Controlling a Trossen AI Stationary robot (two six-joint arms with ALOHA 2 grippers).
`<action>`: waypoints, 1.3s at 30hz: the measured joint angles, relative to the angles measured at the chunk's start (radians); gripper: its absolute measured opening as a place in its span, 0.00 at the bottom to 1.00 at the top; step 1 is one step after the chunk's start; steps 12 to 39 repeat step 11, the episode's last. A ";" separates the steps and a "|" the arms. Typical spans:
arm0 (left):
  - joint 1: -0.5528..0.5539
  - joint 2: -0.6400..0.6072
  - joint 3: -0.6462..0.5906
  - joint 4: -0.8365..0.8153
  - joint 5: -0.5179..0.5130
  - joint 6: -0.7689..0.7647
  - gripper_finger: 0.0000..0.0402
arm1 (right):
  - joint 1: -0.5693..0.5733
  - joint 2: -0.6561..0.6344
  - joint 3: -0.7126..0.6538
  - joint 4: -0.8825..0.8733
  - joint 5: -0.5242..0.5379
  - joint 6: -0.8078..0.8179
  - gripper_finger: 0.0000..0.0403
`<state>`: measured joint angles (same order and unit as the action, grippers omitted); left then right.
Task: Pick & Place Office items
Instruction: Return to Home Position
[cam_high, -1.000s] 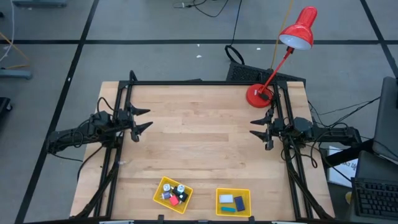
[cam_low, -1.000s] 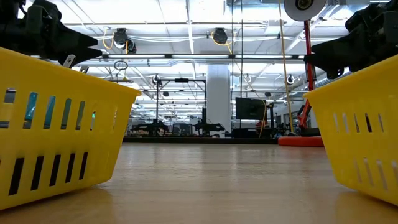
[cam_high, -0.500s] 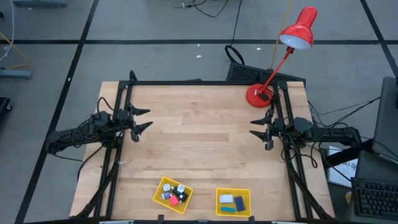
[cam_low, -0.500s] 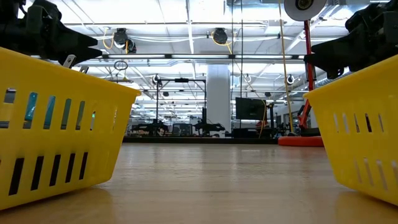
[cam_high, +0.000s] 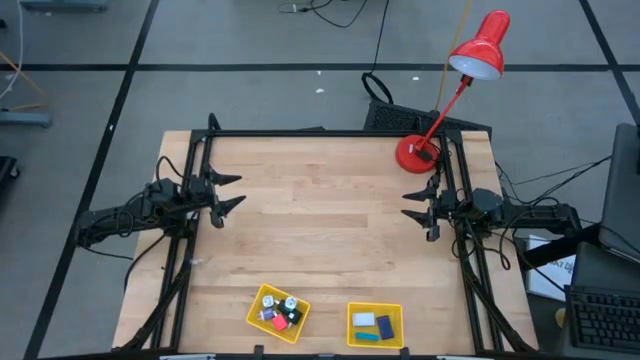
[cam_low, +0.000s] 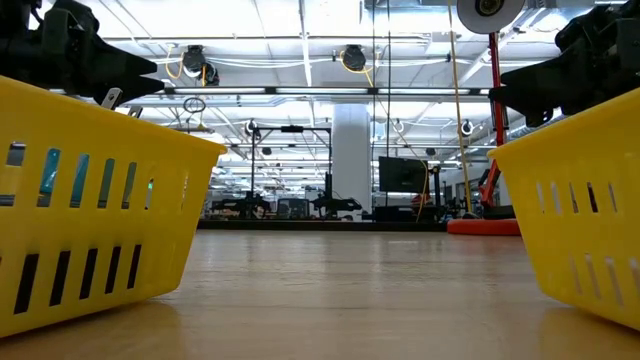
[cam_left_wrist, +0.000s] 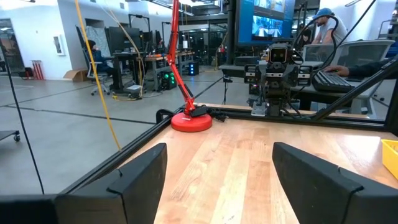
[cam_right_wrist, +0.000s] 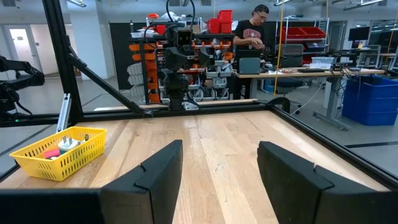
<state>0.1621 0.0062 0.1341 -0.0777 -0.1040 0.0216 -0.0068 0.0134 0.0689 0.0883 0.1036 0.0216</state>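
**While both arms hang at the table's sides, office items lie in two yellow bins**

As the left gripper (cam_high: 238, 191) hangs over the left edge of the wooden table (cam_high: 320, 230), its two dark fingers spread wide and pointing toward the middle, the right gripper (cam_high: 406, 204) faces it from the right edge with its fingers parted less far. Both grippers are well apart from the office items (cam_high: 267, 313), which lie in two bins near the table's front edge.

The left yellow bin (cam_high: 256, 300), turned at an angle, holds a white-silver piece (cam_high: 290, 302), a pink-red piece (cam_high: 280, 322) and a black piece (cam_high: 293, 317), all packed close together. Just beside it, the right yellow bin (cam_high: 352, 310) sits square to the edge and holds a light blue piece (cam_high: 364, 320), a dark piece (cam_high: 384, 326) and a teal piece (cam_high: 367, 337).

A red desk lamp (cam_high: 415, 153) stands on its round base at the far right corner of the table, and its shade leans out past the table's edge. In the low view the two bins fill the foreground on either side, with wood between them. In the right wrist view a person (cam_right_wrist: 252, 37) stands at a workbench in the room beyond the table.
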 joint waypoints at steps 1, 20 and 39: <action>0.000 0.000 0.000 0.000 0.000 0.000 0.74 | 0.000 0.000 0.000 0.000 0.000 0.000 0.49; 0.000 0.000 0.000 0.000 0.000 0.000 0.70 | 0.000 0.000 0.000 0.000 0.000 0.000 0.49; 0.000 0.000 0.000 0.000 0.000 0.000 0.70 | 0.000 0.000 0.000 0.000 0.000 0.000 0.49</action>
